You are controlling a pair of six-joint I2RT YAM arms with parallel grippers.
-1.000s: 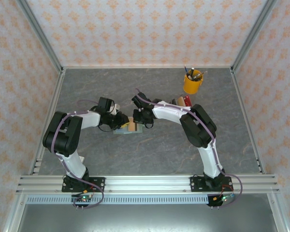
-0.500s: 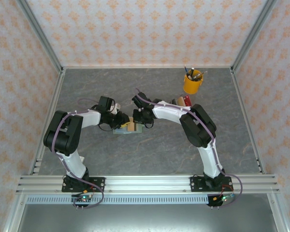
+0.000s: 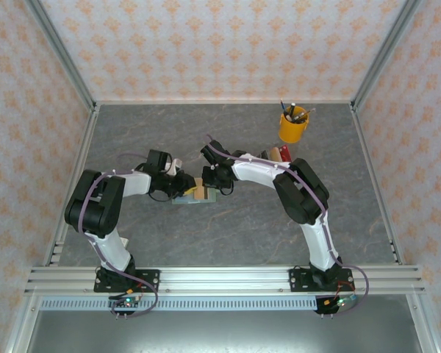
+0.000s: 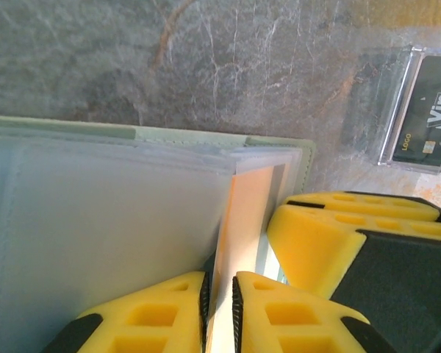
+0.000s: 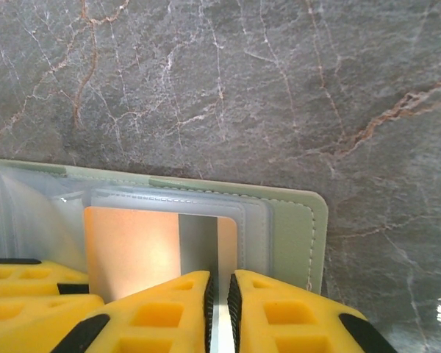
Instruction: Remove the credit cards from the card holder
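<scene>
Pale mint-green bifold card holder (image 3: 184, 198): open flat on grey stone-pattern tabletop (image 3: 242, 235), about mid-table, between the two grippers. Stitched green rim (image 5: 294, 228) and paler clear-plastic pockets facing up in both wrist views.

Tan-orange credit card (image 3: 201, 193): partly inside one pocket of the card holder. Left wrist view: seen almost edge-on as a narrow orange strip (image 4: 239, 213), upper end tucked behind the clear pocket layers near the holder's corner, lower end running down between yellow fingertips. Right wrist view: face showing (image 5: 128, 250) behind the clear window, left of centre.

Left gripper (image 4: 219, 309): jaws closed to a slit on the tan-orange credit card, black pads against both faces. From above (image 3: 185, 184), at the holder's left end.

Right gripper (image 5: 219, 309): jaws nearly shut, pinching a thin pale layer of the card holder's pocket stack just right of the orange card; exactly which layer, cannot tell. From above (image 3: 212, 187), at the holder's right end.

Grippers just beside each other: one right finger (image 4: 331, 235) next to the left fingertips over the holder's corner; left fingers (image 5: 29, 272) at lower left of right wrist view, over the card's edge.

Yellow cup of pens (image 3: 293, 126): far right rear, well apart. Clear plastic rack (image 3: 274, 155) with red and brown items: near the right arm. Left wrist view: same clear rack (image 4: 393, 95) holding a black card (image 4: 430, 110) lettered "Vip".
</scene>
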